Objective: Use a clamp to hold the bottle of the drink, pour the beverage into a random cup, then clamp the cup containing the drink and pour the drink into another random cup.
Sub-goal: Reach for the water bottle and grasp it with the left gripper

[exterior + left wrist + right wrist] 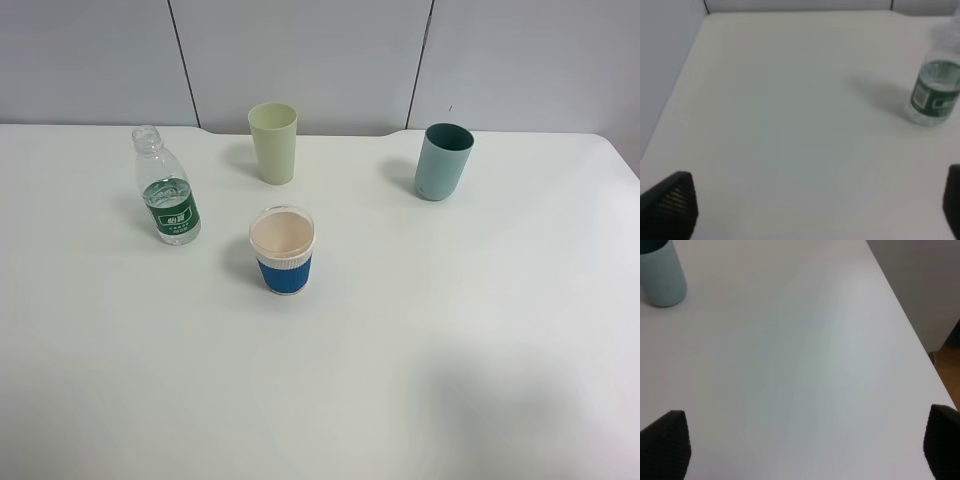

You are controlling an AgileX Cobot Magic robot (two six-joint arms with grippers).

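High camera: the small clear ribbed plastic bottle with a dark green label band [168, 190] stands upright at the left of the white table [450, 340]; the short paper cup with a blue corrugated sleeve [283, 250] stands near the middle, apart from the bottle; the tall pale yellow-green tapered tumbler [273, 142] stands behind that cup; the darker teal cup [443, 161] stands well apart to the right.

Left wrist: the left gripper [810, 210] hangs over the tabletop, jaws spread wide, nothing between them; the bottle stands upright ahead, untouched.

Right wrist: the right gripper [802, 445] has its jaws apart, holding nothing; the teal cup stands ahead at the frame's edge.
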